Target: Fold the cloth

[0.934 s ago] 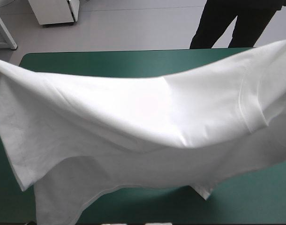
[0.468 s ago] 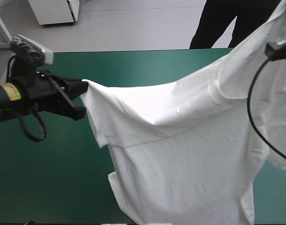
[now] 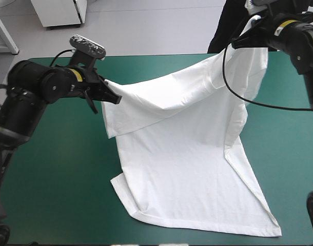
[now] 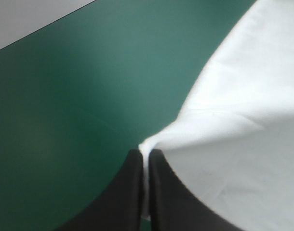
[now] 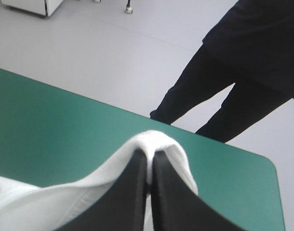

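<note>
The white T-shirt [image 3: 192, 164] hangs between both arms, its lower half lying flat on the teal-green cover toward the table's front right. My left gripper [image 3: 114, 97] is shut on one upper corner at mid-left, above the table. In the left wrist view the black fingers [image 4: 132, 192] pinch a white fold, and the T-shirt [image 4: 243, 120] spreads out ahead to one side. My right gripper [image 3: 243, 38] is shut on the other upper corner, raised high near the far right edge. The right wrist view shows the T-shirt [image 5: 156, 142] bunched over the closed fingers [image 5: 161, 192].
Bare teal-green cover [image 3: 59, 174] lies on the left half of the table and along the far edge [image 3: 146, 55]. The T-shirt's front hem [image 3: 208, 225] lies close to the table's front edge.
Earlier the T-shirt was stretched wide and high across the view. Both arms have since moved toward each other and lowered it, so its lower half now rests on the table.
</note>
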`<state>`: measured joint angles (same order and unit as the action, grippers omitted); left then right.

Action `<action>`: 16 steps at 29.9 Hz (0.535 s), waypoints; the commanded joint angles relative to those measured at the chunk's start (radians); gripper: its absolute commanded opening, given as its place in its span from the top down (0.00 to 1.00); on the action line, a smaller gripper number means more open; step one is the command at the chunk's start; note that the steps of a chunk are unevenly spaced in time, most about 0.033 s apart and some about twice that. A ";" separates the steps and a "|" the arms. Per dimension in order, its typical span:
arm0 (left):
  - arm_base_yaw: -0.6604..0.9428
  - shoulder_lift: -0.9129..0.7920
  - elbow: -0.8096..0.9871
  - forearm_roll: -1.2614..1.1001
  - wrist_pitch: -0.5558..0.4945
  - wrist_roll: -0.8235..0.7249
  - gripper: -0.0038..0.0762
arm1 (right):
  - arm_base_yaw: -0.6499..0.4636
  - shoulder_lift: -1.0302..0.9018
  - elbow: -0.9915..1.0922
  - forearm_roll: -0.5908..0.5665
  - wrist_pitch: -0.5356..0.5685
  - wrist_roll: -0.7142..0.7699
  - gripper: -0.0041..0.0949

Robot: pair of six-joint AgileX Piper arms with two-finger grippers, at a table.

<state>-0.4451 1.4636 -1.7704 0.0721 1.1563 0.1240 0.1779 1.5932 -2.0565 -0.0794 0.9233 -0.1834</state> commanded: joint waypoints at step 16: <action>0.158 0.412 -0.046 -0.116 -0.357 0.047 0.98 | -0.151 0.403 -0.032 0.255 -0.092 -0.137 0.97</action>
<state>-0.2874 1.8907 -1.7715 -0.0263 0.8738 0.1668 0.0451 2.0111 -2.0565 0.1346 0.8926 -0.2950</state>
